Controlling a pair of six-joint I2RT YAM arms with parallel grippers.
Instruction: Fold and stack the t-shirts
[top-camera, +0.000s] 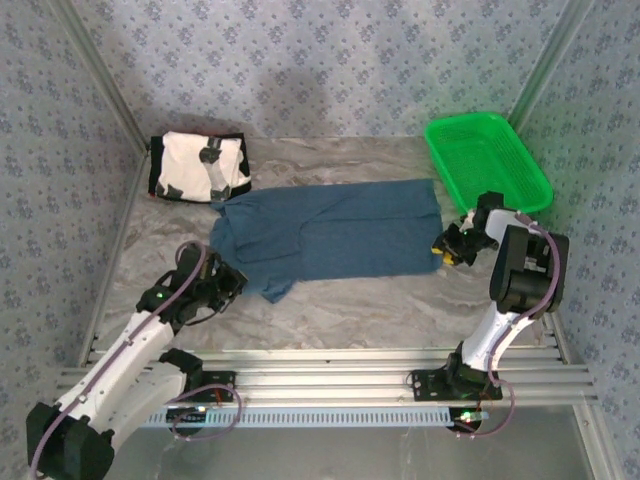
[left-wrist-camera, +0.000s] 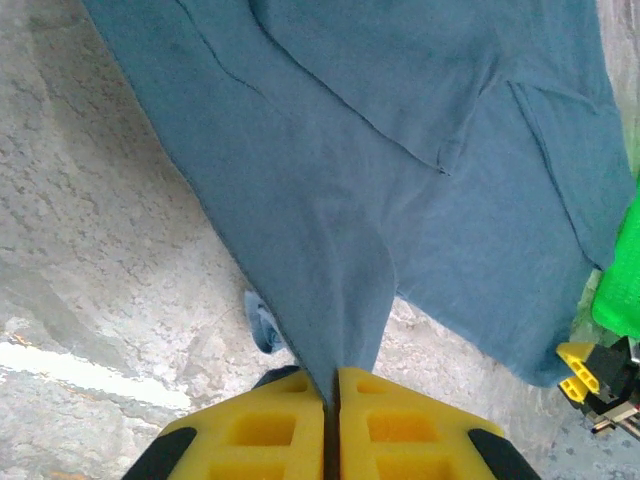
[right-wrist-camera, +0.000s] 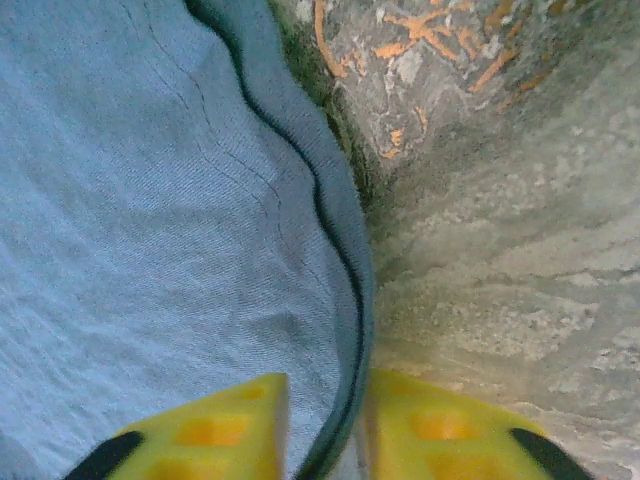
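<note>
Where left gripper (left-wrist-camera: 331, 385) pinches the teal t-shirt (top-camera: 340, 235) tight, right gripper (right-wrist-camera: 325, 395) straddles its hem, grip unclear

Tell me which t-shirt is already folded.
The cream-white t-shirt with black patches, a compact bundle at the far left. The teal-blue t-shirt lies spread open in the middle.

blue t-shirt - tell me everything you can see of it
The teal-blue t-shirt is plain soft cloth, lying spread and partly folded across the middle of the marbled table, lightly wrinkled. Its near-left part is drawn to a point, pinched in the shut left gripper. At its right edge the hem runs between the fingers of the right gripper; whether it is clamped there is unclear.
</note>
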